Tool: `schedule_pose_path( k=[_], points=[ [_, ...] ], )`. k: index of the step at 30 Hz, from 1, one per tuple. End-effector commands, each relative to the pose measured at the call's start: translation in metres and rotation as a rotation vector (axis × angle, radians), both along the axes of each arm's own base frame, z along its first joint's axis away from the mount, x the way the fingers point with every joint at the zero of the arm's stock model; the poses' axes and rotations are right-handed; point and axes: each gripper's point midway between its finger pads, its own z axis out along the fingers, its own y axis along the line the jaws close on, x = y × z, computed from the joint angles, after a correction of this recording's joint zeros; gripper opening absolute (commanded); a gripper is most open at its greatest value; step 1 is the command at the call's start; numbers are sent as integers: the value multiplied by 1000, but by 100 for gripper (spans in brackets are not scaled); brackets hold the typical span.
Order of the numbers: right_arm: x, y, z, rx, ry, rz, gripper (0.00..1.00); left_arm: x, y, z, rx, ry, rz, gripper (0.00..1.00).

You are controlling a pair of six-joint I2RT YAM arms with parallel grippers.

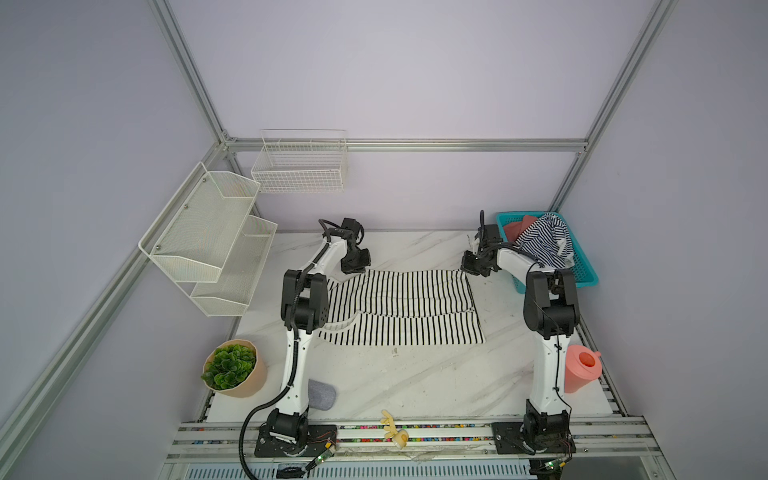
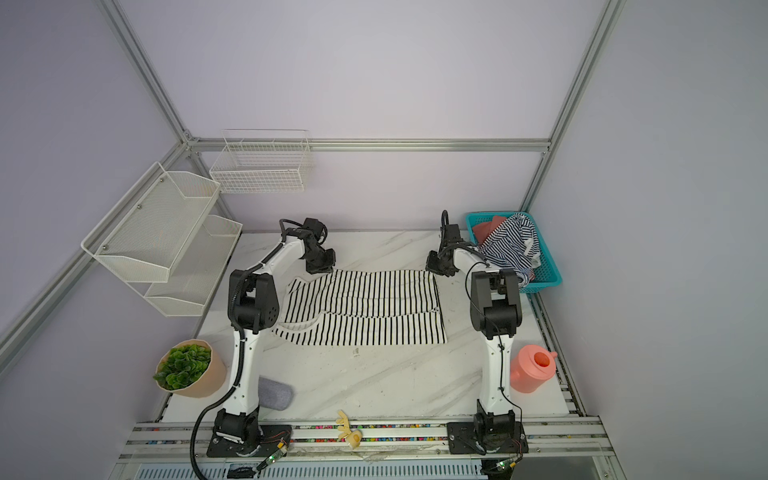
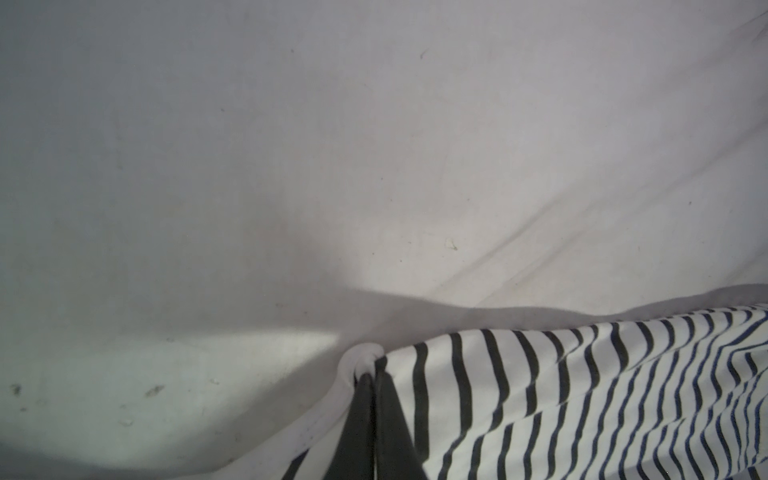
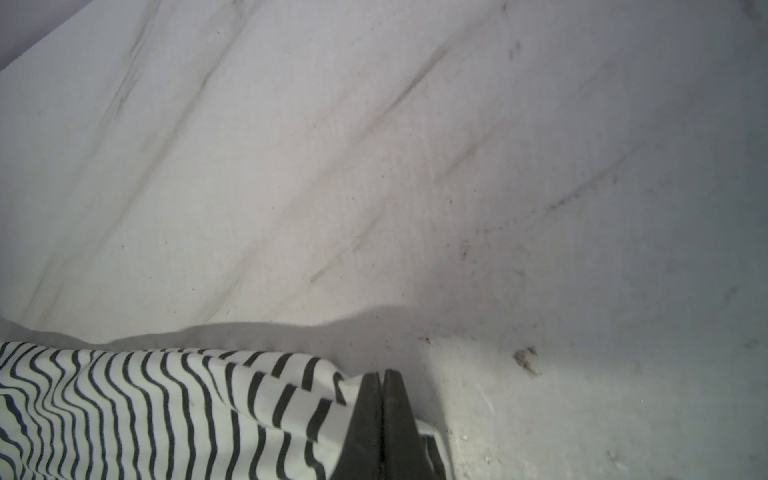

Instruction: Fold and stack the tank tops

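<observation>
The white tank top (image 1: 399, 307), with wide black stripes, lies spread across the middle of the desk (image 1: 415, 382), its far part lapped over the near part along a line that runs side to side. The left hand (image 3: 372, 376) is clenched on the top's far left corner. In the left wrist view the cloth bunches at the tips of the two dark fingers (image 3: 357, 419), which are pressed together. The right hand (image 4: 382, 374) is clenched on the far right corner, with striped cloth showing on both sides of its closed fingers. Both hands sit low, at the cloth's far edge.

The navy tank top (image 1: 542, 241), densely striped, lies crumpled in a teal basket (image 1: 586, 274) at the desk's far right corner, just behind the right arm. A potted plant (image 1: 232, 368) stands at the near left and a pink jug (image 1: 582, 370) at the near right, both well apart from the spread top.
</observation>
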Motion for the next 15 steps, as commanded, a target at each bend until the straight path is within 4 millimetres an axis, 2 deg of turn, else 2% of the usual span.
schedule_pose_path(
  k=[1, 7, 15],
  points=[
    [-5, -4, 16, -12, -17, 8, 0, 22, -4, 53, -40, -131, -3, 0],
    [-9, -6, 23, -20, -23, 2, 0, 17, -1, 65, -27, -150, -18, 0],
    [-27, -8, 44, -26, -55, 18, 0, -11, 4, 68, -21, -110, -17, 0]
  ],
)
